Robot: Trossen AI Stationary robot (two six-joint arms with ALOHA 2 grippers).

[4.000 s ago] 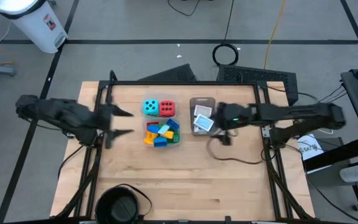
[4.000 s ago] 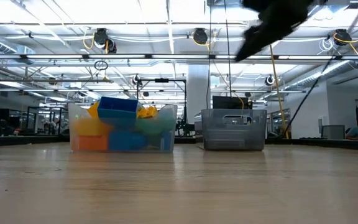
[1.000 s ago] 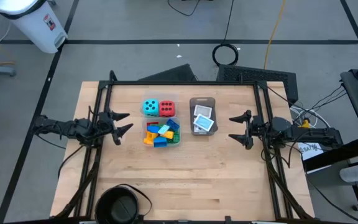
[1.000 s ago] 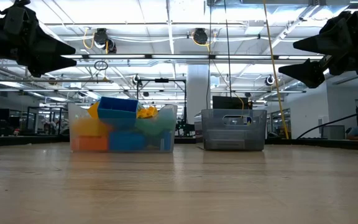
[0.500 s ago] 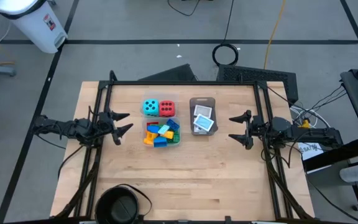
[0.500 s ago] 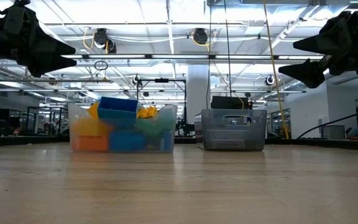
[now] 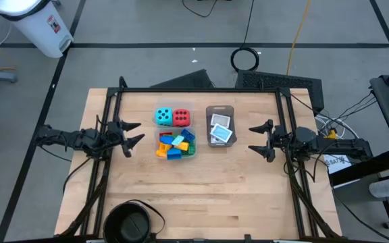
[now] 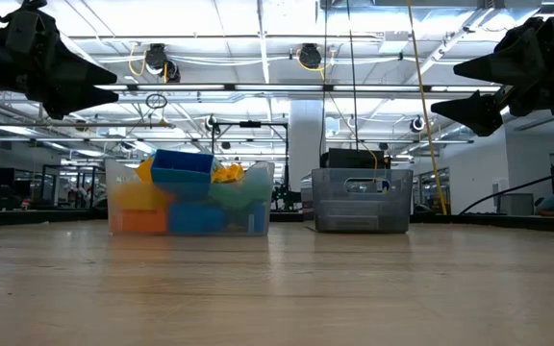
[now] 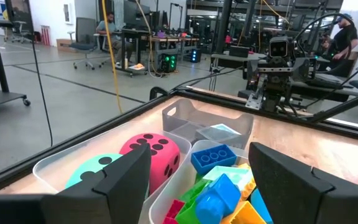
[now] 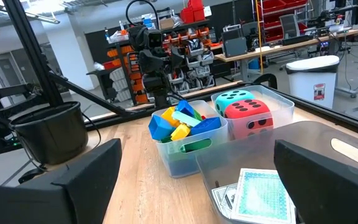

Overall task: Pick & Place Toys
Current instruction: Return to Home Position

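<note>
Both arms sit out at their own sides of the table, and neither one is carrying anything.

Starting on the left, the left gripper hangs up off the wood by the left frame rail. Its fingers are spread apart with nothing between them, and it points in toward the toys. Down at the near-left edge is the round black bowl, well apart from everything else.

Next over, a bit left of centre, two clear tubs sit touching each other. The back tub holds the teal die and the red die side by side, teal on the left. The front tub is piled with the small bricks in blue, yellow, green, orange and red. One blue brick sticks up above the rim in the low view.

Just beside those on the right is the grey tray, with the white green-printed cards lying in it.

Far right, the right gripper hovers by the right frame rail. It is also wide open and empty, and it faces back toward the tray. It's well apart from the tray and isn't touching anything.
</note>
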